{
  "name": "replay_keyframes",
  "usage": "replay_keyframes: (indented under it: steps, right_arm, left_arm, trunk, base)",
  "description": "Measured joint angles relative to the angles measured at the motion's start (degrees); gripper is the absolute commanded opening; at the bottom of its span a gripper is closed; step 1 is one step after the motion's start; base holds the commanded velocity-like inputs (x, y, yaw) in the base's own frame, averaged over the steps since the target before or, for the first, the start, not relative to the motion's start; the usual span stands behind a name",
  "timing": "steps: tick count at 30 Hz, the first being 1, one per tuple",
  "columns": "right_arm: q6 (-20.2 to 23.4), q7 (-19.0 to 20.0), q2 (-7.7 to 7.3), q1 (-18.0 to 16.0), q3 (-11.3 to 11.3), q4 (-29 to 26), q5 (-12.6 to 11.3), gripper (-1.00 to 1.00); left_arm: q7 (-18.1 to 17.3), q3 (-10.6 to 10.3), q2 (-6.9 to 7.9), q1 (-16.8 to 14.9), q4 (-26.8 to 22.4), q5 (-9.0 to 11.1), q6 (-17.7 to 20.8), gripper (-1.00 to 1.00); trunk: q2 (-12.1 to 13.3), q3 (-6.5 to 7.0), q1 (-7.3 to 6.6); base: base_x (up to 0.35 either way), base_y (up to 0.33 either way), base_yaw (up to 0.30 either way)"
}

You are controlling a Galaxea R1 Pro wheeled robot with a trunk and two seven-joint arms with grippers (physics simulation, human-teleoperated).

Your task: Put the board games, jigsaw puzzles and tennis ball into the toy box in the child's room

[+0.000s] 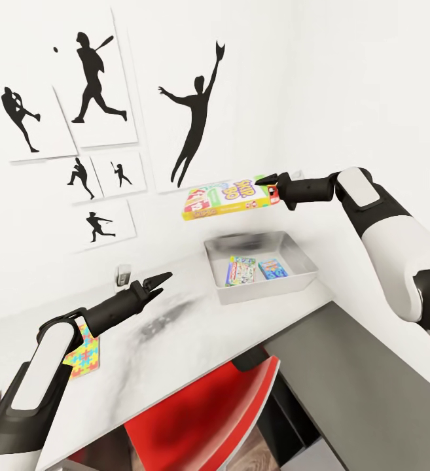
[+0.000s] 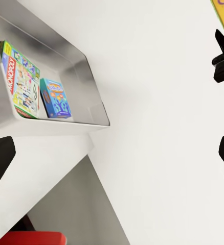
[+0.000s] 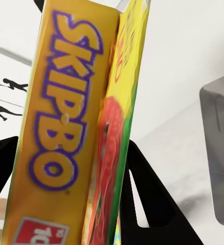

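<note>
SKIP-BO box held in the air above the toy box.

The right hand [image 1: 267, 183] grips the SKIP-BO box [image 1: 226, 198] by one end, level, over the grey toy box [image 1: 300, 258] on the worktop [image 1: 195, 327]. Inside lie the Monopoly box [image 1: 240, 270] and a blue game box [image 1: 272, 267], side by side. The left hand [image 1: 159, 282] hovers empty, fingers wide open, near two jigsaw puzzles [image 1: 84, 358].

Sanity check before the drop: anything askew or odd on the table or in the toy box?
Nothing damaged or spilled. The Skip-Bo box hangs tilted in the right gripper, above the toy box, not yet in. Monopoly and the blue game lie flat inside. Two puzzles sit on the table by the left arm.
</note>
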Motion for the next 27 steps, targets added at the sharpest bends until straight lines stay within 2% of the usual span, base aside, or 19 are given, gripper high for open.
replay_keyframes:
  steps: [5, 14, 27]
  right_arm:
    - [-0.02, 0.03, -0.36, 0.01, 0.0, 0.0, 0.03, -1.0]
    - [0.01, 0.13, -1.02, 0.01, -0.03, -0.01, -0.03, -1.0]
    - [-0.04, 0.2, -1.51, 0.0, 0.0, -0.11, -0.11, -1.0]
  left_arm:
    - [-0.04, 0.01, 0.03, 0.0, 0.0, 0.03, 0.01, 1.0]
    - [-0.14, -0.1, -0.32, 0.0, -0.01, 0.09, 0.01, 1.0]
    - [-0.03, -0.13, -0.47, 0.0, 0.0, 0.1, 0.0, 1.0]
  trunk:
    - [0.0, 0.0, 0.0]
    - [0.0, 0.0, 0.0]
    - [0.0, 0.0, 0.0]
  base:
    - [0.0, 0.053, 0.002]
    - [0.036, 0.172, 0.001]
    - [0.01, 0.034, 0.0]
